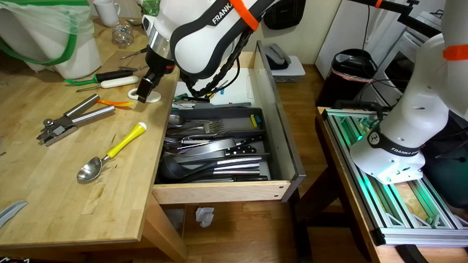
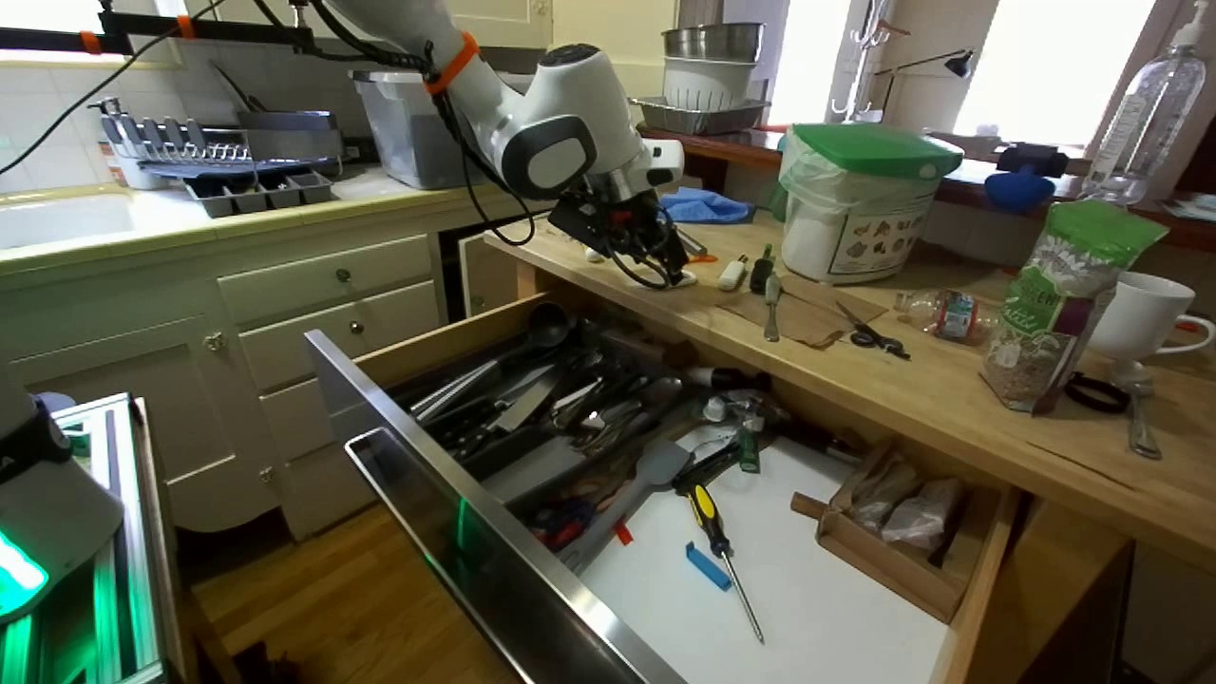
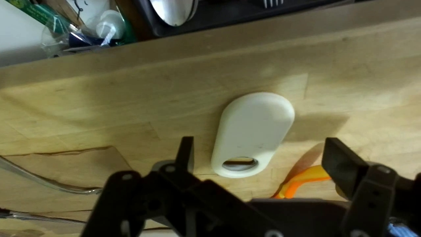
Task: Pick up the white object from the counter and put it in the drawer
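Gripper (image 3: 258, 144) spread at the white object (image 3: 255, 128)

The jaws stand apart; in the wrist view the counter (image 3: 164, 95) shows in a gap on either side of the white object. It lies flat on the wood, under the gripper; how low the tips reach, I cannot tell. Just beside the gripper is the orange tool (image 3: 304, 177), then the white-handled utensil (image 1: 119, 82). The drawer (image 1: 219, 193), pulled out, lies near and below the gripper, past the counter's edge. Farther off are the hinged tool (image 1: 65, 126) and the scoop (image 1: 122, 143).
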{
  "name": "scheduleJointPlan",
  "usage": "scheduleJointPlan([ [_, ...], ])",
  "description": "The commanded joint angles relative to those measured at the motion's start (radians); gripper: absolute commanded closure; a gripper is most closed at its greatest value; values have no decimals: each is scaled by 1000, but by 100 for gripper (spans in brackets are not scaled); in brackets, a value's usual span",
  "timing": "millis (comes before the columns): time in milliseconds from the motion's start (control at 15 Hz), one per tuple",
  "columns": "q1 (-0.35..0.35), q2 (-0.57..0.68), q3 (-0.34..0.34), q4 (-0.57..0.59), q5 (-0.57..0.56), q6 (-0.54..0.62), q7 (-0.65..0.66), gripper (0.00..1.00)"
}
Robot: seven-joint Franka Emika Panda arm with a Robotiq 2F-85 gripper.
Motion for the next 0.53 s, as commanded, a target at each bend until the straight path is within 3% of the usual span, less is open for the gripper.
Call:
scheduleJointPlan([
  [0,23,48,-30,36,-39,38,60,0],
  [200,46,64,-70,43,-71,51,100,1],
  [333,32,74,-54,46,-70,64,95,13],
  [400,29,75,-49,46,-69,68,94,30],
  [467,24,76,-41,47,-67,70,91,39],
])
